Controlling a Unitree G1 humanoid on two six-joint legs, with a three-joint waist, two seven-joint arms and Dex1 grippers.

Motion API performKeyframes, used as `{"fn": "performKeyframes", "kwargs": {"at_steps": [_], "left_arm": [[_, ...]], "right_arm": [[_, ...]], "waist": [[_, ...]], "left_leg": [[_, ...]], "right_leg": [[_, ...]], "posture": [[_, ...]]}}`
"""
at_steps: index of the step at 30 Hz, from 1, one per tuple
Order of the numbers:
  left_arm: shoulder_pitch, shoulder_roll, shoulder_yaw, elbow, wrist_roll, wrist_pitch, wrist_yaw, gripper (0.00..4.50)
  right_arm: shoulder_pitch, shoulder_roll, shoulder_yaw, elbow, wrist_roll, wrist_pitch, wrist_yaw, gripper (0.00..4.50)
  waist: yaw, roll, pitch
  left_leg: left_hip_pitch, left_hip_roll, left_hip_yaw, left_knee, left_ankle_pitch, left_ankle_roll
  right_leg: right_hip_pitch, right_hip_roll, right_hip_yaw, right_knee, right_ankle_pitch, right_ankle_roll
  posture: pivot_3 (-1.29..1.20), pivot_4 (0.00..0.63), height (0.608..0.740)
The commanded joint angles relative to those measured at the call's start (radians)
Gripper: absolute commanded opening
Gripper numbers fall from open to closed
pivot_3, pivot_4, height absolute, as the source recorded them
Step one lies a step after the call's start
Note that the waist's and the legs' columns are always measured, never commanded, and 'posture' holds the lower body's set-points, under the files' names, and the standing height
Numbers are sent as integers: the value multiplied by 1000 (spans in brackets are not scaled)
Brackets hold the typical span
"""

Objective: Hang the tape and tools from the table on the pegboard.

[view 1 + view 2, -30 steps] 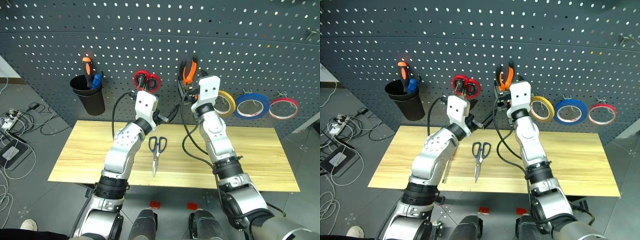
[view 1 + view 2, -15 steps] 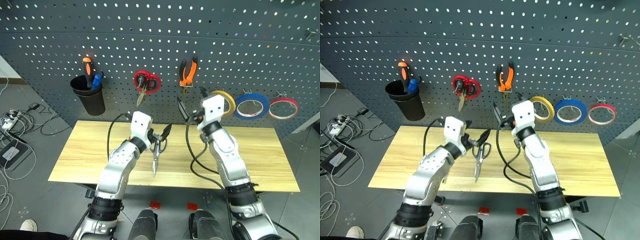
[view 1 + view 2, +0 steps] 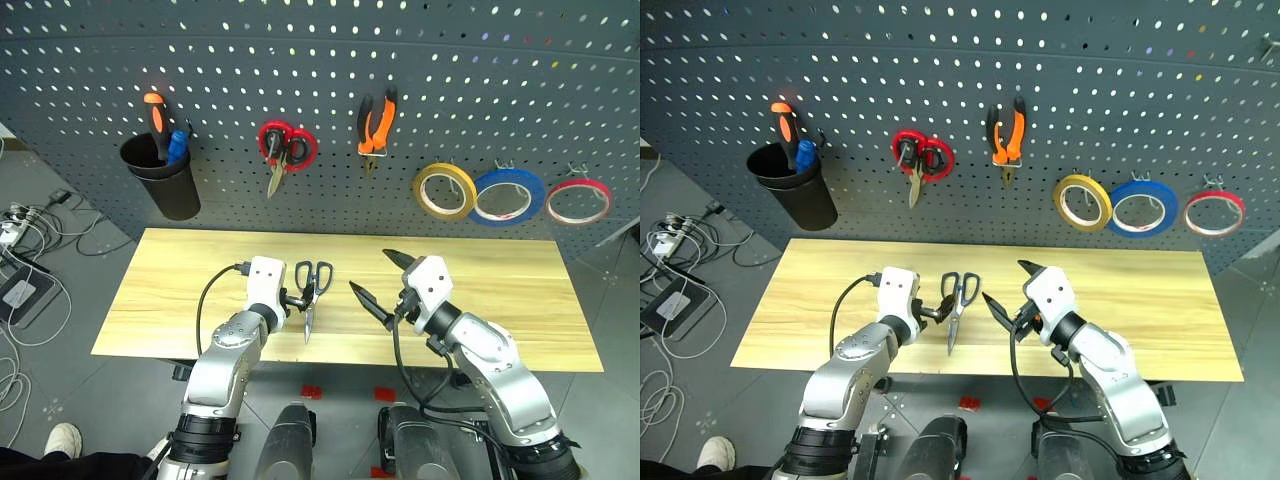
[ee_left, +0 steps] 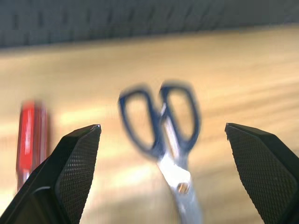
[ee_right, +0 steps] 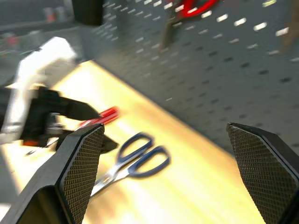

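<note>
Far left on the pegboard (image 3: 560, 90) we see a black cup (image 3: 158, 180) hanging, with an orange-and-black-handled screwdriver (image 3: 154, 119) and something blue standing in it. To its right, red-handled scissors (image 3: 281, 152) hang on a hook, blades down, and further right the orange-and-black pliers (image 3: 375, 124) hang on their own hook.

Below them the table (image 3: 545, 310) runs across the scene. Our left gripper (image 3: 299, 296) is low over the near middle of the table, its two black fingers spread wide with nothing between them. Just beside it lie the steel scissors (image 3: 312, 291) with dark blue handles, flat on the wood, handles toward the pegboard and blades pointing to the near edge. The left wrist view has those handles between the open fingertips but apart from them; whether a finger touches the scissors we cannot tell. In that same view the red-handled screwdriver (image 4: 29, 136) lies on the table just beside the scissors.

Right of the scissors, our right gripper (image 3: 382, 282) hovers above the table, jaws likewise wide apart and empty, pointing leftward toward the scissors.

On the far right of the pegboard three rolls hang in a row: a yellow roll (image 3: 444, 191), then the blue tape (image 3: 508, 196) partly overlapping it, then a red roll (image 3: 577, 201).
</note>
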Motion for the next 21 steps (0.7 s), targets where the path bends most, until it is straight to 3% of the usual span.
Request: {"fn": "performKeyframes", "kwargs": {"at_steps": [1,10,20,21], "left_arm": [[-1,-10,-13,-28,12,48,24,4500],[10,-29,-65,-24,36,112,48,4500],[-28,10,-121,-6,112,154,55,4500],[-30,18,-124,-8,122,163,58,4318]], "right_arm": [[36,-57,15,-82,45,-1,81,4477],[93,-179,55,-94,33,-32,175,4477],[93,-156,45,-108,54,-2,141,4477],[92,-156,44,-111,55,2,140,4499]], "waist": [[0,0,19],[-9,-3,88],[-9,0,127],[-9,0,129]], "left_leg": [[0,0,0,0,0,0],[0,1,0,1,0,0],[0,2,1,1,0,-1],[0,1,1,1,0,-1]], "right_leg": [[0,0,0,0,0,0],[0,0,0,2,0,0],[0,-1,0,2,0,0],[0,-1,0,2,0,0]], "posture": [[90,399,740],[66,464,740],[60,501,740],[60,501,740]]}}
